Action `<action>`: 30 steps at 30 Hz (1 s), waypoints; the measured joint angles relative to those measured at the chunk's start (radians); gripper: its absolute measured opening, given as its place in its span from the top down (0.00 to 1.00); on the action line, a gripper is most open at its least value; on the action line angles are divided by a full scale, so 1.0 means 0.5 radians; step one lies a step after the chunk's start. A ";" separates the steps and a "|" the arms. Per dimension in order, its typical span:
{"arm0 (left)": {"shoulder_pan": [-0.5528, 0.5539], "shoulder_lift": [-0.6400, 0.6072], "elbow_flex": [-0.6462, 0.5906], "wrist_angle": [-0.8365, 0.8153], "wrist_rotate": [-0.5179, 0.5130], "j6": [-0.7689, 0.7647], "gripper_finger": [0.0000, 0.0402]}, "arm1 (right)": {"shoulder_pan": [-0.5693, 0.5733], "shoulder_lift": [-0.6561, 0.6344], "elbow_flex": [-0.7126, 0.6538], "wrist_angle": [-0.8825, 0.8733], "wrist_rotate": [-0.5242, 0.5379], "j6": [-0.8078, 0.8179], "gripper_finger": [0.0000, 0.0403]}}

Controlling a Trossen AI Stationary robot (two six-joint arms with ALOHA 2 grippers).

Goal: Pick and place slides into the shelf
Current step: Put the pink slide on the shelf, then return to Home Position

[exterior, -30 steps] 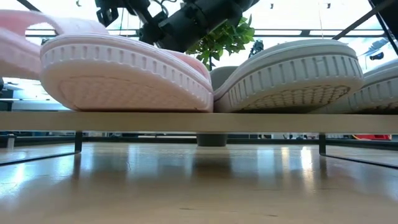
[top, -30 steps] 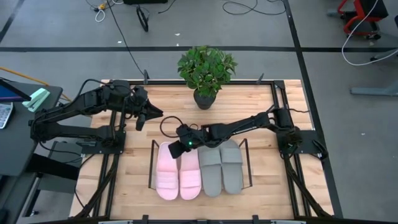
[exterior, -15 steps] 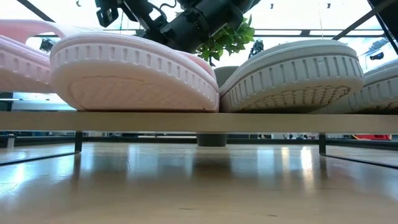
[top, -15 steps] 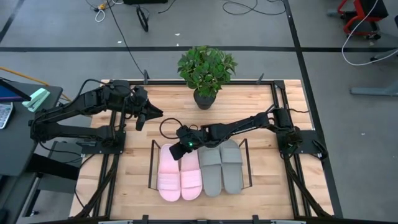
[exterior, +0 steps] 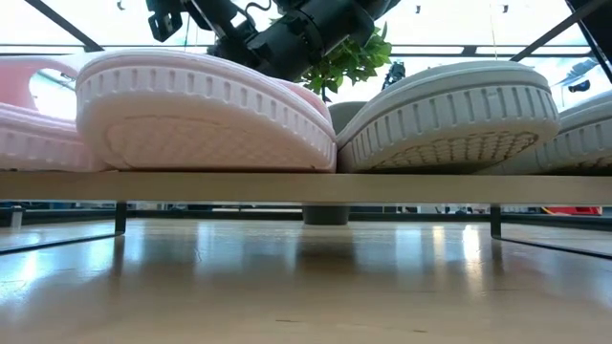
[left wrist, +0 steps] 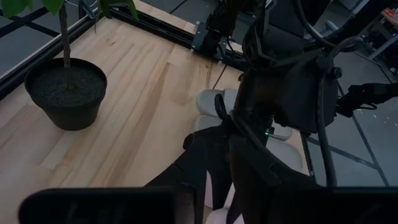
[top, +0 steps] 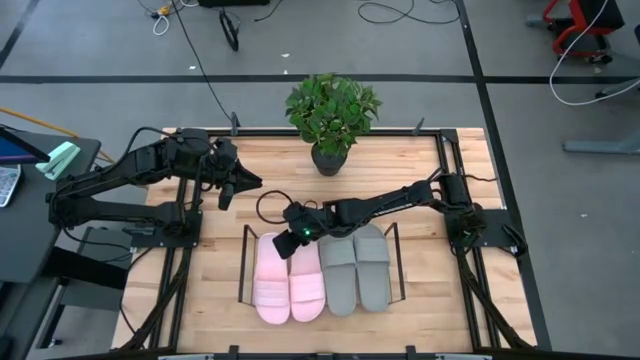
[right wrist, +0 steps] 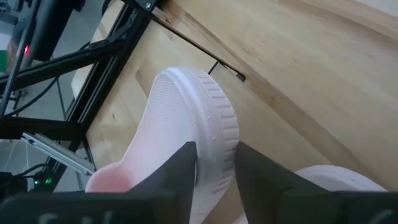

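slides [top: 320,272] all sat within the shelf [top: 243,262] in the high view: pink pair on its left half, grey pair [top: 356,268] on its right, side by side and touching

right gripper [top: 297,236] was at the back end of the left pink slide [top: 269,275], fingers pinching the rim of its foam sole; right wrist view showed both fingers [right wrist: 258,174] either side of that rim, the slide tipped up on edge. low view showed its back end higher than the other pink slide [exterior: 206,115], so judged not yet seated flat

left gripper [top: 228,180] waited near the table's back left, well apart from the shelf; cannot tell if spread or pressed together

step in hand, as judged: settle this last slide. lower it until the sole lies flat on the shelf floor, then let go and lift straight up

edges and room: left wire post just beside the held slide's outer side, other pink slide touching on the inner side, so little sideways play. plant pot [top: 329,159] stood behind the shelf, near the right arm; a black cable loop [top: 268,205] lay just behind the gripper. open wood in front of the shelf and to its right
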State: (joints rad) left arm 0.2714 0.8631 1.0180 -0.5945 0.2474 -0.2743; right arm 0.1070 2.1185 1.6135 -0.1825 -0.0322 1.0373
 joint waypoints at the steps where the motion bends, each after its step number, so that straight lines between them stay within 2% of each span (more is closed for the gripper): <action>1: 0.000 0.000 0.000 0.000 0.000 0.000 0.81 | -0.001 -0.001 0.000 0.000 0.000 -0.008 0.71; 23: 0.000 0.000 0.000 0.000 -0.001 -0.001 0.81 | -0.028 -0.004 0.000 -0.102 0.081 -0.181 0.68; 30: 0.000 0.000 0.000 -0.001 -0.001 0.000 0.83 | -0.027 -0.035 0.001 -0.130 0.004 -0.260 0.67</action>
State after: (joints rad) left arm 0.2715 0.8631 1.0180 -0.5949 0.2470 -0.2744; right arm 0.0937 2.1008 1.6138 -0.2478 -0.0304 0.9073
